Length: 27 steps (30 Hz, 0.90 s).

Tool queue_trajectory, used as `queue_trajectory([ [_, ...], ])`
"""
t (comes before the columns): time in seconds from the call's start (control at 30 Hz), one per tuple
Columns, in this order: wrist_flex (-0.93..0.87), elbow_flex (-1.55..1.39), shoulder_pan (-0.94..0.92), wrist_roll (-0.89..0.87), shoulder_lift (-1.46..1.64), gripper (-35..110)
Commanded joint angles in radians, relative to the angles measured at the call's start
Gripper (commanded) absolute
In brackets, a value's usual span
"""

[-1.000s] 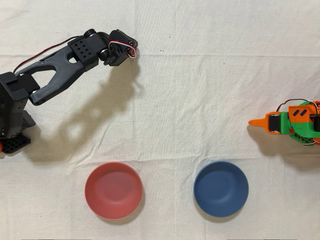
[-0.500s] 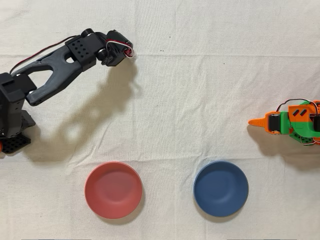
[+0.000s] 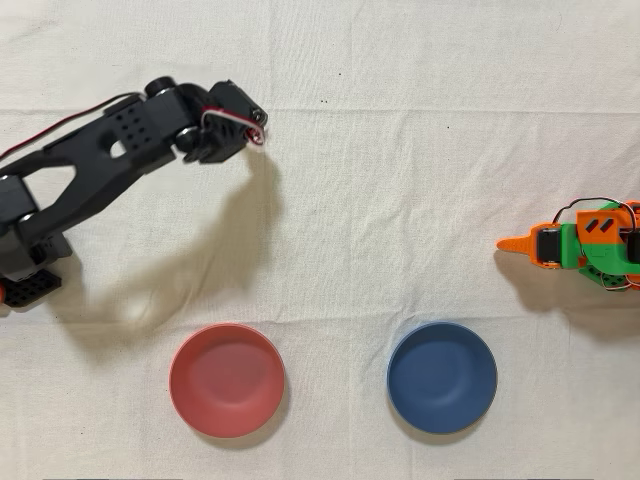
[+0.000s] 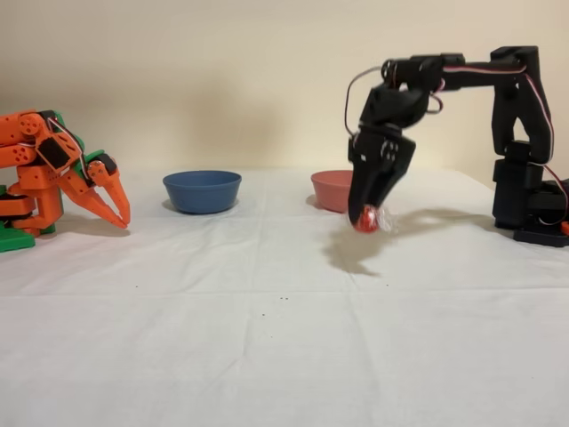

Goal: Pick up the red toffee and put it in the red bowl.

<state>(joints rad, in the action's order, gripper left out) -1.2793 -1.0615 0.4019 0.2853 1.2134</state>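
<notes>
The red toffee (image 4: pixel 365 220), a small shiny red candy with a clear wrapper end, hangs a little above the cloth in the fixed view. My black gripper (image 4: pixel 368 213) points down and is shut on it. The red bowl (image 4: pixel 331 189) stands behind the gripper, partly hidden by it. From overhead, the black gripper's wrist (image 3: pixel 226 128) sits at the upper left and covers the toffee. The red bowl (image 3: pixel 227 380) lies well below it, near the bottom edge.
A dark blue bowl (image 3: pixel 442 377) stands to the right of the red bowl in the overhead view and to the left (image 4: pixel 202 190) in the fixed view. The idle orange arm (image 3: pixel 583 246) rests at the right edge overhead. White cloth covers the table.
The black arm has risen and swung slightly down in the overhead view. Its shadow on the cloth has spread further from it. The bowls have stayed put.
</notes>
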Motion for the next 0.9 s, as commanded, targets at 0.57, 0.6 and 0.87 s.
queue_trajectory([
  [0.57,-0.028,-0.365,-0.563,0.256,0.635,3],
  [0.6,-0.020,-0.383,-0.591,0.270,0.649,3],
  [0.87,0.086,-0.500,-0.795,0.359,0.689,3],
])
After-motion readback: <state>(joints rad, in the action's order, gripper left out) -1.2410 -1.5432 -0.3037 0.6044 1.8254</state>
